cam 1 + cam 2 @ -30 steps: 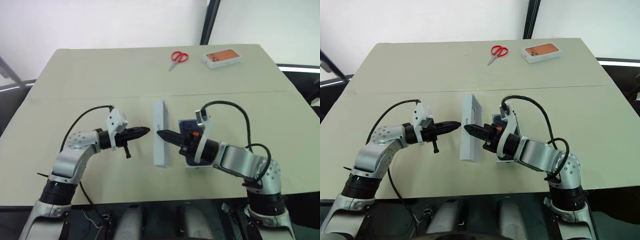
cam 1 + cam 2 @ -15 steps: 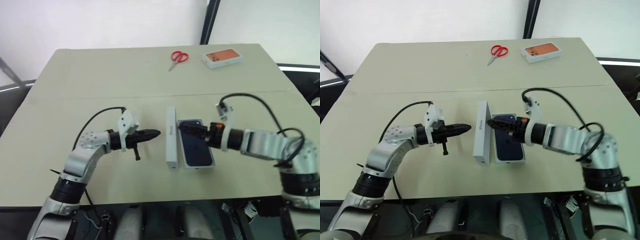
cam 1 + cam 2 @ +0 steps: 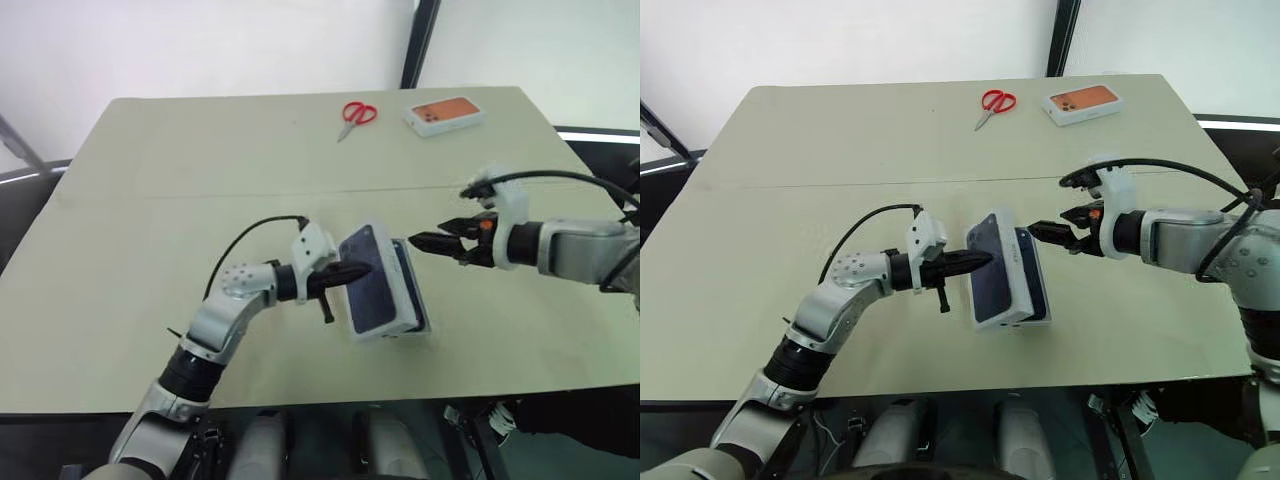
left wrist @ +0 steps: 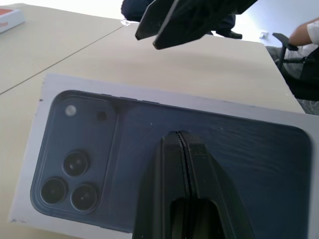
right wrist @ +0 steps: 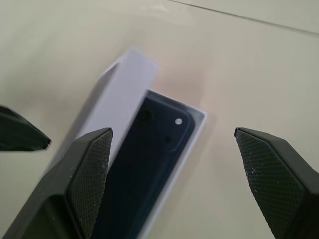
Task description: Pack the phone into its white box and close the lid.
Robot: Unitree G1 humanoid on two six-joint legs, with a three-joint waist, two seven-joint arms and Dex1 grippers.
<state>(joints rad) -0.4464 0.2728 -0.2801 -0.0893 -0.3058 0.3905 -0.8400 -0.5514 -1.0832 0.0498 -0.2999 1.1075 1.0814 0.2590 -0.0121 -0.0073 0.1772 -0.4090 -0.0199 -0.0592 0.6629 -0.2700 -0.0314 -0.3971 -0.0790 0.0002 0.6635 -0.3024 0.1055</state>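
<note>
Leaning half-closed over the box (image 5: 195,130), the lid (image 3: 372,283) tilts up from its far-left edge, its printed top facing the left gripper (image 3: 358,270), whose jaws are pressed together with the tip against that top. The phone (image 5: 144,154) lies inside the box, partly covered by the lid. Right of the box, the right gripper (image 3: 425,241) hovers apart with jaws spread wide, holding nothing.

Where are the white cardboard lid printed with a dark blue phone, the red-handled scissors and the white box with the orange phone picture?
lid (image 3: 372,283), left eye view, printed top.
scissors (image 3: 359,113), left eye view, red handles.
orange-picture box (image 3: 1084,103), right eye view, top face.
</note>
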